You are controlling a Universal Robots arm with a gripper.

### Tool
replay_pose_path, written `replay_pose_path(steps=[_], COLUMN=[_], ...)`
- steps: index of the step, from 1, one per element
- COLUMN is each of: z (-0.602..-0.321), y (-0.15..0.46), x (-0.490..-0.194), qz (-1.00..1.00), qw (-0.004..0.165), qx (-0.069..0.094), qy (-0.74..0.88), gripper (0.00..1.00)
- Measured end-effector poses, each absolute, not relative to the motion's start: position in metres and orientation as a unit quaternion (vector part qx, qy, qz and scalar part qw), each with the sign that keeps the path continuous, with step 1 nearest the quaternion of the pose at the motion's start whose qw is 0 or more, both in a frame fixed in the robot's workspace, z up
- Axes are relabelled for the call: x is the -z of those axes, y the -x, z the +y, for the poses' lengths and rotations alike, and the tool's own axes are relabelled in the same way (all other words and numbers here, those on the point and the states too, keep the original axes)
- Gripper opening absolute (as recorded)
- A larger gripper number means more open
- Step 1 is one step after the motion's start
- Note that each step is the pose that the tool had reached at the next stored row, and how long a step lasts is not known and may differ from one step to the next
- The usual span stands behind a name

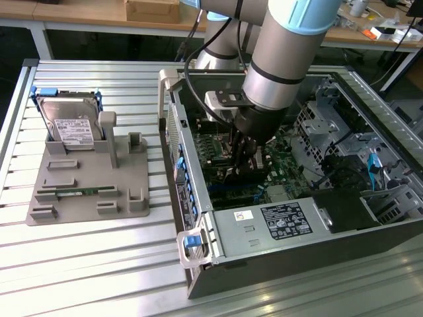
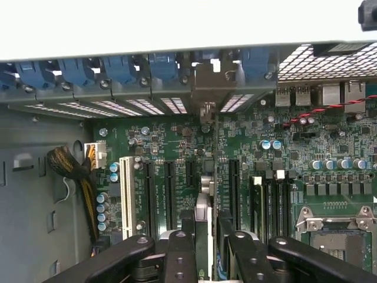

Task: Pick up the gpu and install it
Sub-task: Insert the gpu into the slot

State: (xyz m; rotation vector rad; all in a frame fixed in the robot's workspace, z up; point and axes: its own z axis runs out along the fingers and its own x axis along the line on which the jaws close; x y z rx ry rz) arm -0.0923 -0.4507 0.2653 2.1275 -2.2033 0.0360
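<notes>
I saw the gpu [image 2: 202,203] edge-on through the wrist camera, a thin card standing upright over the motherboard [image 2: 177,153], its metal bracket end reaching up to the rear slot openings of the computer case [image 1: 264,254]. The claw [image 2: 202,247] had it pinched between the fingers [image 2: 179,250], closed narrowly around the card's top edge. From the exterior camera the claw [image 1: 243,155] sat deep inside the open case, near the picture's centre, with the card itself mostly hidden behind the fingers.

Close around the card I had long black expansion slots [image 2: 168,191] on both sides and one white slot [image 2: 125,191] further off, toward 9 o'clock in the exterior picture's terms I could not place it. A bundle of yellow and black cables [image 2: 79,177] hung beside the white slot, and a row of blue retention clips [image 2: 121,68] ran along the rear wall above the slot openings. The processor socket [image 2: 336,221] lay well apart on the other side.

Outside the case, at 9 o'clock in the exterior view, a grey holder tray [image 1: 86,178] rested on the slatted metal surface [image 1: 79,264]. A hard drive [image 1: 71,125] with blue rails stood upright at its far end, and a green memory stick [image 1: 76,193] lay in a slot near its front.
</notes>
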Motion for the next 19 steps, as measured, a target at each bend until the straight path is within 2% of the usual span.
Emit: replay_pose_path(steps=[3,7,19], z=[-0.4503,-0.4502,-0.4508], y=[0.0913,0.0914,0.0912], x=[-0.2652,-0.2652,-0.2619], qz=[-0.719,-0.719,-0.719], qw=[0.039,0.026,0.022], qx=[-0.011,0.003,0.007], qy=[-0.694,-0.695,-0.695], gripper=[0.27,0.27,0.27])
